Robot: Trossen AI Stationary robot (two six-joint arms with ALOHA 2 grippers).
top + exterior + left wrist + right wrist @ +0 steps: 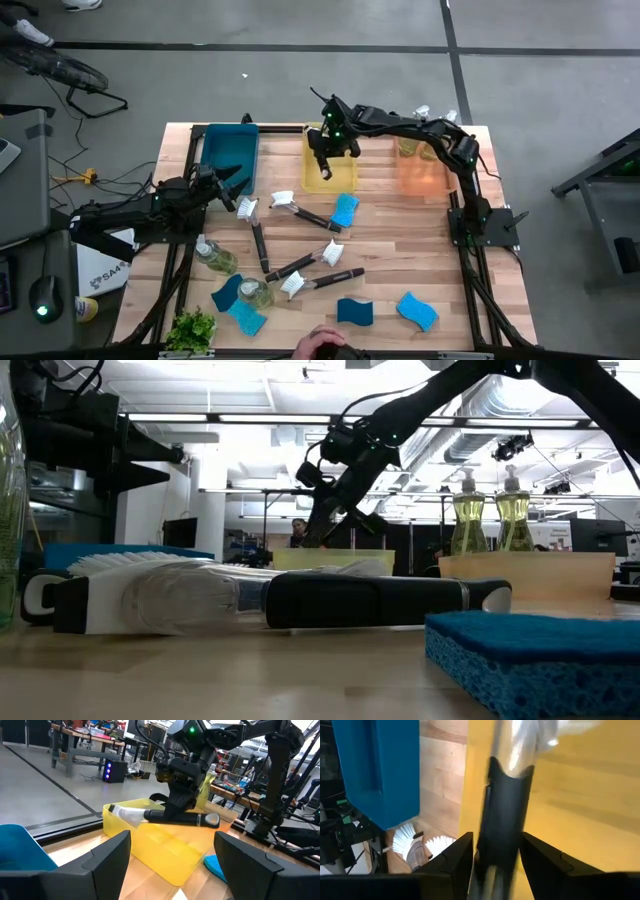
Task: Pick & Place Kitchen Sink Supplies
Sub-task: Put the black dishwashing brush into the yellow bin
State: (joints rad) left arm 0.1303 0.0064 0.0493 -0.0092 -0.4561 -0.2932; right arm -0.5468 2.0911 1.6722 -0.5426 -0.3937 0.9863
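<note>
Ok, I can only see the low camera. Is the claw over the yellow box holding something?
Observer: Yes. The right claw grips a dish brush by its black handle, lying across the yellow bin.
Operator: Where's the other claw?
Observer: The left claw waits open beside the blue bin, holding nothing.
Operator: Are there more brushes?
Observer: Yes, several more brushes lie mid-table in the high view.

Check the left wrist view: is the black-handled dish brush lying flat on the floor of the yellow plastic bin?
No, the black-handled dish brush hangs above the yellow plastic bin, between the right gripper's fingers.
</note>
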